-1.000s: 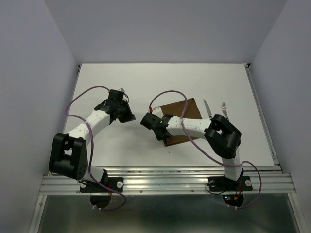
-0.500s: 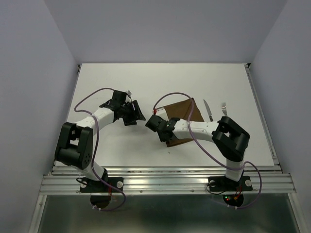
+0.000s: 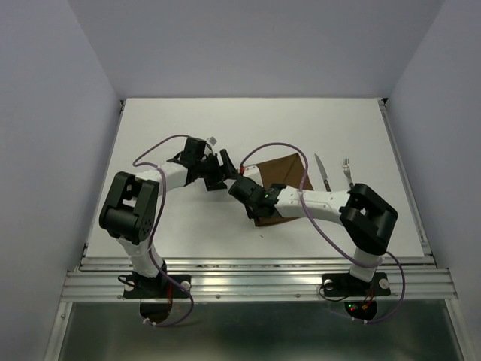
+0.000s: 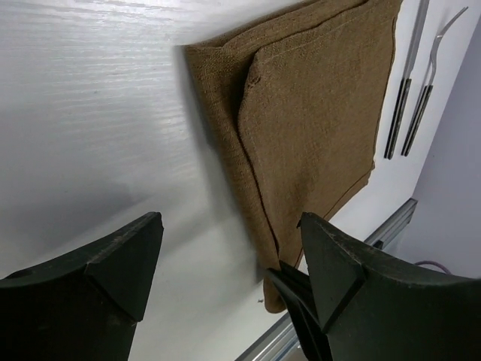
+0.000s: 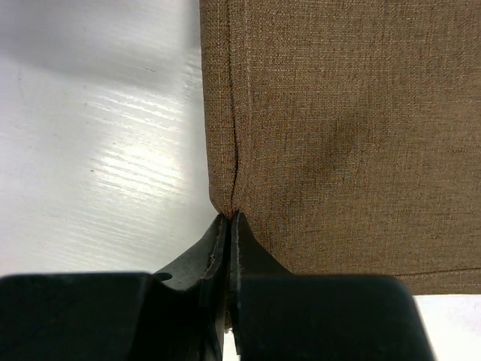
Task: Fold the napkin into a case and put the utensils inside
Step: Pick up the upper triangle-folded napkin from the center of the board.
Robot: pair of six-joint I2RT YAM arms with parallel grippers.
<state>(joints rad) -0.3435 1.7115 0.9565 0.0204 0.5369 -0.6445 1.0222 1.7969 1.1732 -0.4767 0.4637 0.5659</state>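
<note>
We are finding the right gripper newly clenching the near-left edge of the napkin, mid-table, left of the utensils. The left gripper is arriving beside it, jaws released; we are judging another fold imminent.

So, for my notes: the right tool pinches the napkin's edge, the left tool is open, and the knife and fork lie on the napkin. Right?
No. The knife and fork lie on the table beside the napkin, apart from it; the left wrist view shows this. The right tool does pinch the napkin's edge, and the left tool is open.
</note>
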